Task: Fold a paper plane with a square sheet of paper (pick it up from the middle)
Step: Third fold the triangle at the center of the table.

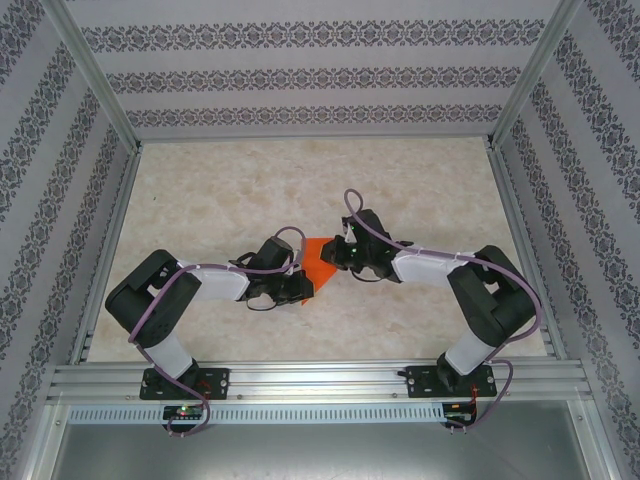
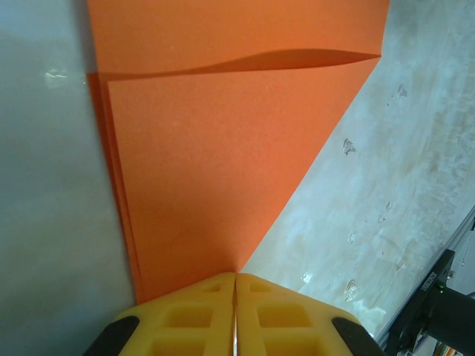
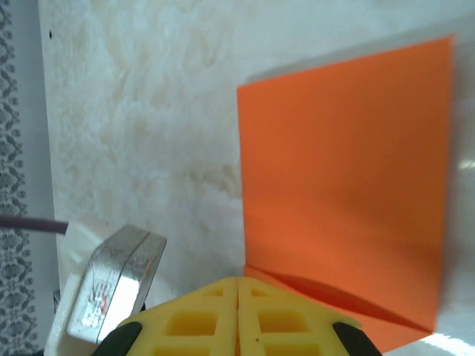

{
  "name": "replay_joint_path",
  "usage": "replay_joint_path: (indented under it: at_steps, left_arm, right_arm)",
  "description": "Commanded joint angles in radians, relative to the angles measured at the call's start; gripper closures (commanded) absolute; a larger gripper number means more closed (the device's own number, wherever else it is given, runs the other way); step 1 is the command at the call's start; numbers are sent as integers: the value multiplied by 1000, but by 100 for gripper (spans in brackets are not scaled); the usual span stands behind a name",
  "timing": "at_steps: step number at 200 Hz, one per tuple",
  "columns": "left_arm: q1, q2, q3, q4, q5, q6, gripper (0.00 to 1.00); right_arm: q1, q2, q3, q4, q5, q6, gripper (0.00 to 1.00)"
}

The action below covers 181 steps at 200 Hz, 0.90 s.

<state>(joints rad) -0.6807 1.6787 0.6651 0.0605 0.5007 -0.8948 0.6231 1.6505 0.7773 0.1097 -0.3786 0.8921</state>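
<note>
My left gripper (image 2: 235, 277) is closed, two yellow fingers (image 2: 185, 320) pressed flat together, and the narrow end of one thin bright orange sheet of paper (image 2: 215, 170) runs right into their tips, so I'm pinching it. The sheet is folded: at least two layers show along its left edge, and one flap lies across the far end with a curved shadowed lip. My right gripper (image 3: 237, 282) is closed too, two yellow fingers (image 3: 194, 320) touching; the near corner of the same sheet (image 3: 349, 170) meets the tips, but I can't tell if it's actually clamped. There it shows a straight left edge and a small folded strip nearest me. From the top camera the one sheet (image 1: 318, 258) sits between left gripper (image 1: 300, 285) and right gripper (image 1: 337, 256), mid-table, nearer my bases than the back wall. Under it is one beige marbled table (image 1: 250, 190). Two black-and-white arms, two purple cables (image 1: 352, 205), one on each arm. Patterned walls (image 1: 300, 80) on three sides, and an aluminium rail (image 1: 320, 378) holds both bases.
</note>
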Motion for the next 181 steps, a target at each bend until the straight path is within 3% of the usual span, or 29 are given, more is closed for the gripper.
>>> replay_joint_path:
  at_steps: [1,48,106,134,181]
  left_arm:
    - [12,0,-1,-97,1,28,89]
    - [15,-29,23,-109,18,25,87]
    - [98,-145,97,-81,153,-40,79]
    - [99,-75,131,-14,236,-113,77]
    - [93,6,115,16,222,-133,77]
  right_arm:
    - [23,66,11,32,-2,22,92]
    - [21,160,-6,37,14,25,95]
    - [18,177,-30,21,21,20,97]
    - [17,178,-29,20,26,24,97]
    - [19,186,-26,27,30,37,97]
